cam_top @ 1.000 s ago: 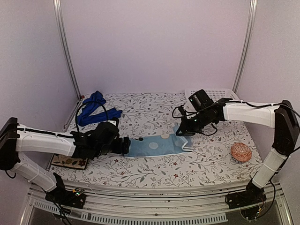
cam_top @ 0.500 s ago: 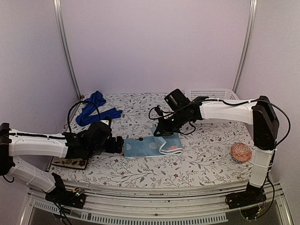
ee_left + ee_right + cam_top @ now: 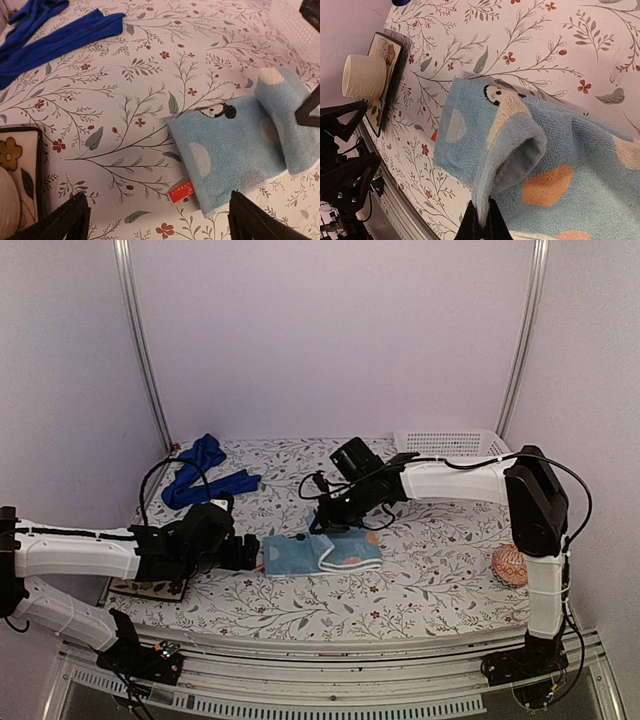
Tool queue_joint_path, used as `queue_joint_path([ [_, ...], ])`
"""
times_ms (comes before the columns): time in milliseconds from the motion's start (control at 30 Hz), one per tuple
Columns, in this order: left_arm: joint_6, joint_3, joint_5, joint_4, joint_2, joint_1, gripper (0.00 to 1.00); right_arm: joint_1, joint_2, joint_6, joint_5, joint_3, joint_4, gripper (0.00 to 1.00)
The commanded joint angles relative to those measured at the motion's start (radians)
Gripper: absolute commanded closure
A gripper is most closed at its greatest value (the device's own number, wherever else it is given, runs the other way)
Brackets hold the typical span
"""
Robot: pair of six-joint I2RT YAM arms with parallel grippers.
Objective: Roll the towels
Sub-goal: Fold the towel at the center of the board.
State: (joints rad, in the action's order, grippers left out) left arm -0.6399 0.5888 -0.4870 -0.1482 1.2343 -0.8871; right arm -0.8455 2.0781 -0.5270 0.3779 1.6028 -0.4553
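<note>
The light-blue towel [image 3: 320, 553] lies mid-table, its right part folded back over itself toward the left. My right gripper [image 3: 322, 525] is shut on that folded edge, and the right wrist view shows the fingers [image 3: 482, 225] pinching the lifted hem above the towel [image 3: 560, 150]. My left gripper [image 3: 258, 552] stands open at the towel's left end. In the left wrist view its fingers [image 3: 160, 220] straddle the near corner of the towel [image 3: 235, 150] without holding it. The royal-blue towel [image 3: 205, 472] lies crumpled at the back left [image 3: 50, 35].
A white basket [image 3: 450, 443] stands at the back right. A pink-red patterned ball [image 3: 510, 565] rests by the right arm's base. A flowered tile [image 3: 150, 587] with a cream cup [image 3: 365, 76] sits at the front left, under the left arm.
My right gripper has carried the towel's right end leftward, folding it over the rest. The left gripper has drawn back slightly to the left, still open.
</note>
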Motion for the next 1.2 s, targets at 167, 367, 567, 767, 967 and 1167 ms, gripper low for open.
queue_joint_path([
  [167, -0.011, -0.023, -0.007, -0.009, -0.037, 0.010, 0.03, -0.034, 0.081, -0.033, 0.025, 0.114, 0.041, 0.98],
  [367, -0.011, -0.029, -0.012, -0.011, -0.046, 0.010, 0.04, -0.045, 0.116, -0.036, 0.032, 0.136, 0.046, 0.98],
  [567, -0.009, -0.032, -0.013, -0.005, -0.043, 0.010, 0.03, -0.059, 0.146, -0.039, 0.034, 0.163, 0.042, 0.98],
  [767, -0.012, -0.043, -0.006, 0.004, -0.041, 0.010, 0.03, -0.063, 0.166, -0.050, 0.036, 0.167, 0.064, 0.97],
  [967, -0.015, -0.048, -0.005, 0.007, -0.044, 0.010, 0.03, -0.078, 0.197, -0.060, 0.048, 0.205, 0.072, 0.96],
  [1167, -0.021, -0.059, -0.006, 0.004, -0.057, 0.010, 0.03, -0.086, 0.216, -0.071, 0.054, 0.224, 0.082, 0.86],
])
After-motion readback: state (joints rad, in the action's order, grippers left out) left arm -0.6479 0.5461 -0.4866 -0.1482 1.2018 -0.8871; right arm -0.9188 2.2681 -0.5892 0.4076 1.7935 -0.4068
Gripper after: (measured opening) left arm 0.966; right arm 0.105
